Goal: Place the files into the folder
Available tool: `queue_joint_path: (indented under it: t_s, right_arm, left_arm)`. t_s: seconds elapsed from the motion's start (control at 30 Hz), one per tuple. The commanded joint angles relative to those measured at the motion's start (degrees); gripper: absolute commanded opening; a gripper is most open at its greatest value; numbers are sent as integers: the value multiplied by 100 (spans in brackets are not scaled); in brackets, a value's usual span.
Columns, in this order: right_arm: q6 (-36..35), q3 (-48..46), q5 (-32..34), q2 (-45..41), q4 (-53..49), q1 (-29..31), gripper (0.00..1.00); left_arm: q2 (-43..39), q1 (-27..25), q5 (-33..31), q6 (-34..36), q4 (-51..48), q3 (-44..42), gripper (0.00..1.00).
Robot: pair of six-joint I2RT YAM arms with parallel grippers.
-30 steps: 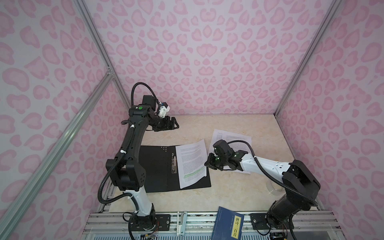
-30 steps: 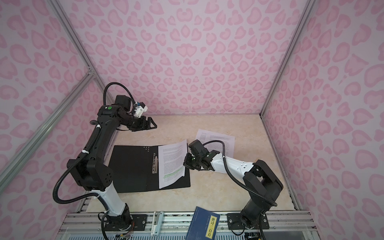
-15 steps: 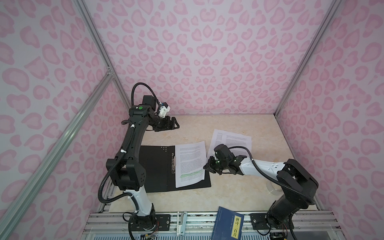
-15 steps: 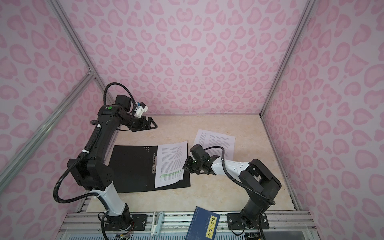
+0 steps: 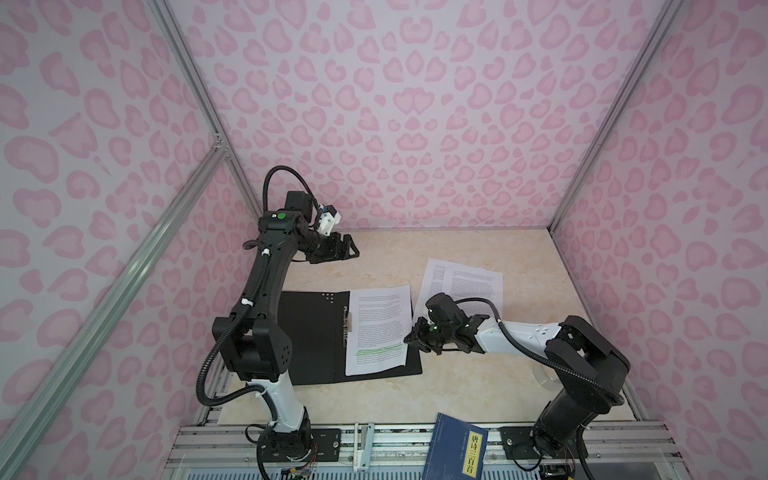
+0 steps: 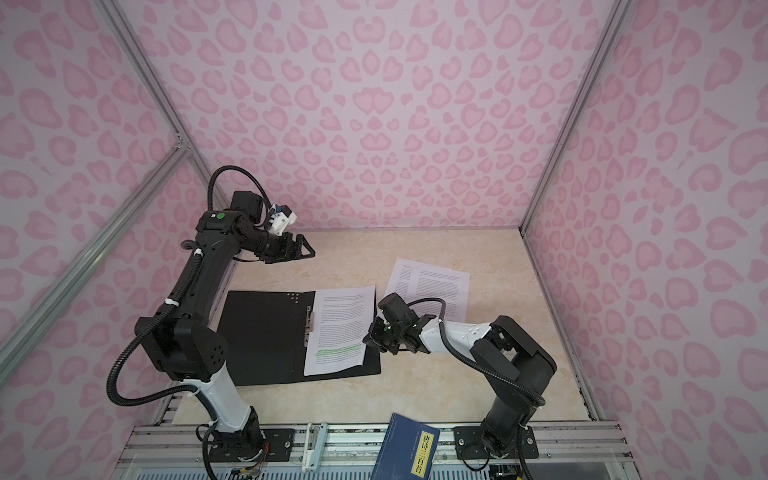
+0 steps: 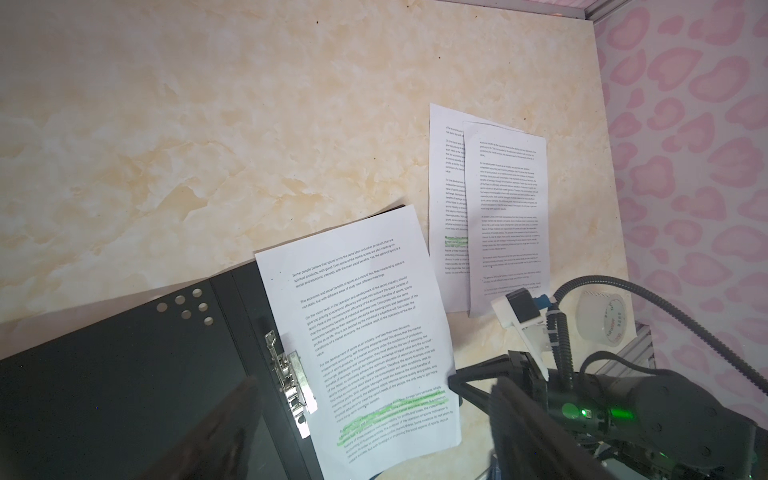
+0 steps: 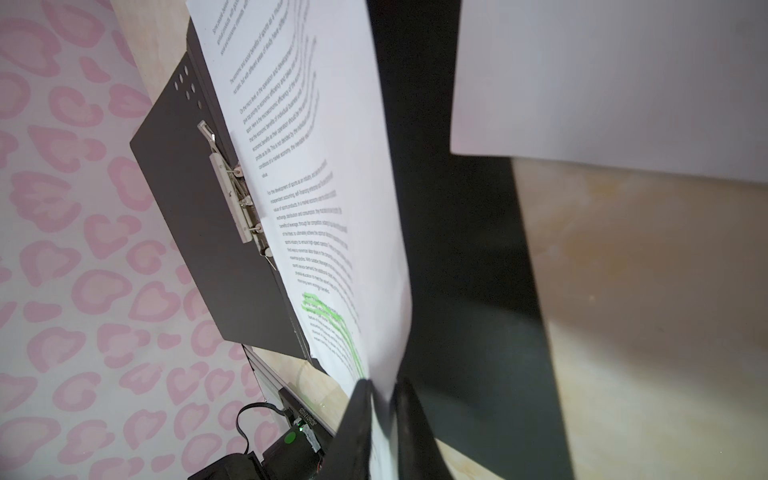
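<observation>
One folder (image 5: 311, 332) lies open and flat on the worktop (image 5: 478, 390), black inside up. Its spine and metal clip (image 5: 346, 328) run from the near edge toward the far wall.

There are three printed sheets. One sheet (image 5: 378, 328) lies on the folder's right half, just beside the clip. Its long axis is parallel to the spine, the head of its text is at the far end, and its green-highlighted lines are toward the near end. The two other sheets (image 5: 461, 282) lie overlapped on the bare worktop, to the right of the folder and beyond it. Their long axes also run near to far, leaning slightly, and the upper one is shifted to the right of the lower.

The right end effector (image 8: 382, 386) is at the right edge of the sheet in the folder. Its fingers are narrow, with that edge curling up between them. I cannot tell whether they pinch the paper or merely straddle it.

The left end effector (image 5: 347, 249) hangs raised over the far left of the worktop, spread wide and holding nothing.

One blue book (image 5: 455, 446) with a yellow label rests on the front rail.
</observation>
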Motion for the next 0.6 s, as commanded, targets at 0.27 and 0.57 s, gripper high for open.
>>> queue_joint_path:
  t_s: [0.27, 0.57]
  right_arm:
    - [-782, 620, 488, 79, -1481, 115, 43]
    - [-1265, 903, 684, 61, -1928, 108, 42]
  left_arm:
    - [29, 6, 136, -16, -1, -45, 89]
    - [56, 6, 133, -8, -5, -32, 89]
